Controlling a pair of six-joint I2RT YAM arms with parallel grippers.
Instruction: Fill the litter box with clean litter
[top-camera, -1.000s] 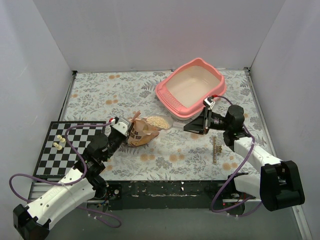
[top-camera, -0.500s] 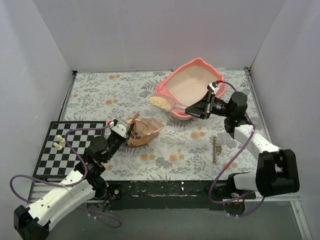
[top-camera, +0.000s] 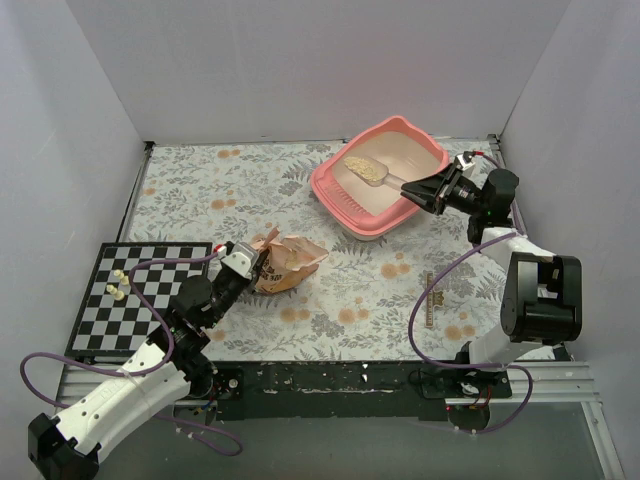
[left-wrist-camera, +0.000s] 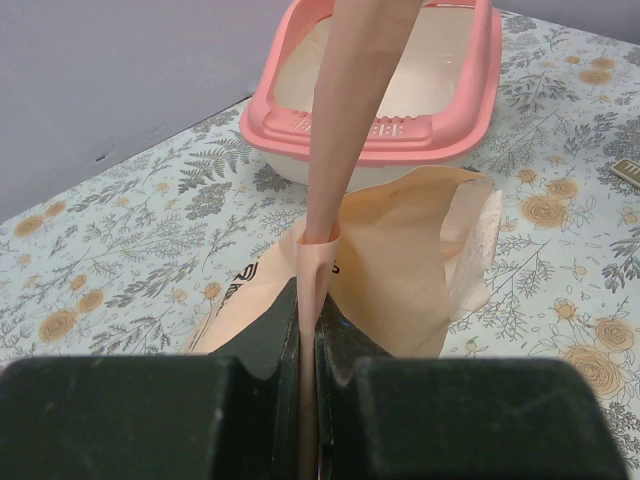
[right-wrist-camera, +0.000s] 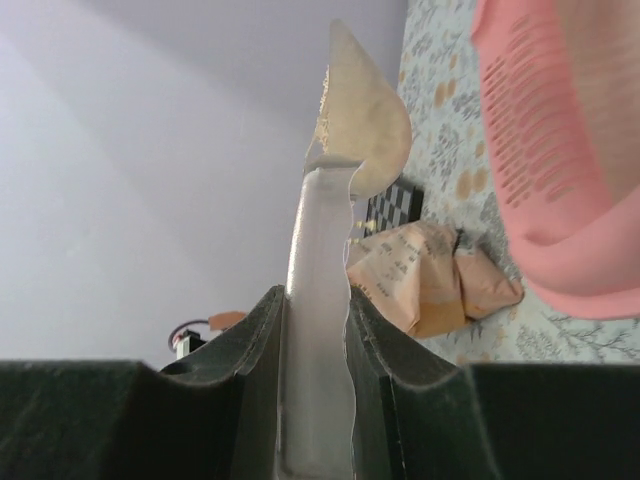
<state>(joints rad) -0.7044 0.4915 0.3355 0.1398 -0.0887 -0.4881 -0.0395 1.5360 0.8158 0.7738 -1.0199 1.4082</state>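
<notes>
Right claw (top-camera: 420, 187) pinching a scoop (top-camera: 392, 177) of litter (top-camera: 362, 168) above the pink litter box (top-camera: 338, 198); left claw (top-camera: 252, 266) pinching the bag (top-camera: 292, 260) flap.

We are looking at a robotics lab test cell rather than a home. Plain white panels (top-camera: 300, 70) wall in the floral-covered table (top-camera: 200, 190) on three sides. Two white-and-black robot arms, the left arm (top-camera: 120, 395) and the right arm (top-camera: 540, 295), are bolted to a scuffed black rail (top-camera: 330, 378) at its near edge, trailing purple cables (top-camera: 412, 335). The checkerboard (top-camera: 110, 320) and the pink litter box (top-camera: 345, 200) look domestic.
</notes>
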